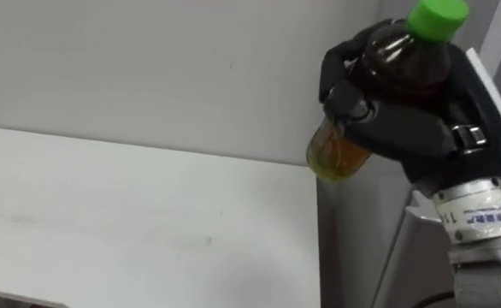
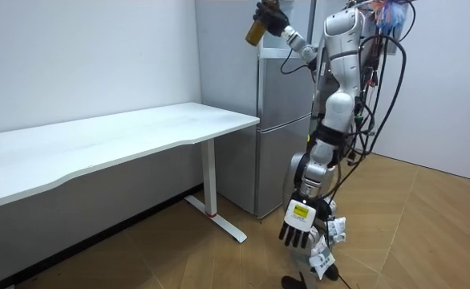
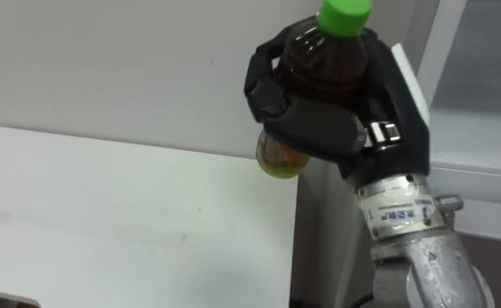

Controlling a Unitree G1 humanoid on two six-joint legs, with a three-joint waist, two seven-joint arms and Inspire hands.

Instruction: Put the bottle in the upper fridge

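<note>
Left eye view: right hand (image 1: 404, 128) curled round the bottle (image 1: 396, 60), held high beside the fridge (image 2: 279, 120), long axis tilted, green cap (image 1: 439, 17) up-right, base down-left; left hand (image 2: 297, 229) hangs relaxed

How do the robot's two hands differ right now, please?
The right hand is raised high by the fridge; the left hand hangs low beside the robot's leg. The right hand's fingers curl round the green-capped bottle; the left hand's hang relaxed, holding nothing. Both hands are dark.
</note>
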